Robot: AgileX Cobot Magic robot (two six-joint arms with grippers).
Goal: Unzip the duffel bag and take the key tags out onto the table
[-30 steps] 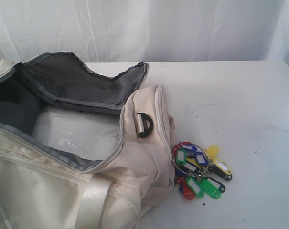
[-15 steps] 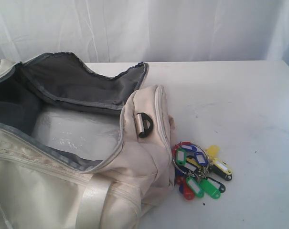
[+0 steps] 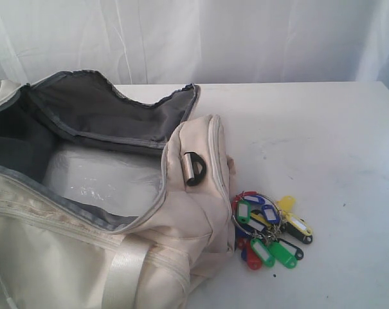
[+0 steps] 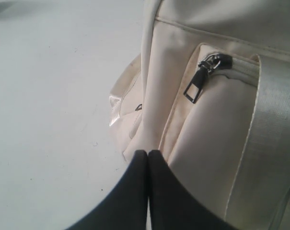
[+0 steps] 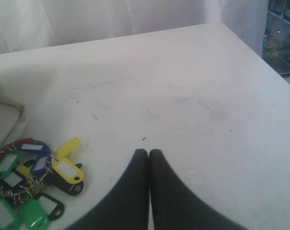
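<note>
Nothing moved vs a second earlier: bag and tags sat exactly as before. Nearest, the left fingers [image 4: 135, 172] were pressed shut and empty, beside a side panel of the duffel bag [image 3: 85, 257]. The right fingers [image 5: 159, 172] were likewise shut and empty over bare bench [image 3: 329, 141] just past the key tags [image 3: 269, 235]. The main zip was open with grey lining showing and the tags lay on the bench just beside the bag's end, so the task looked done, with only arm parking left; white curtain [image 3: 213, 38] behind.
</note>
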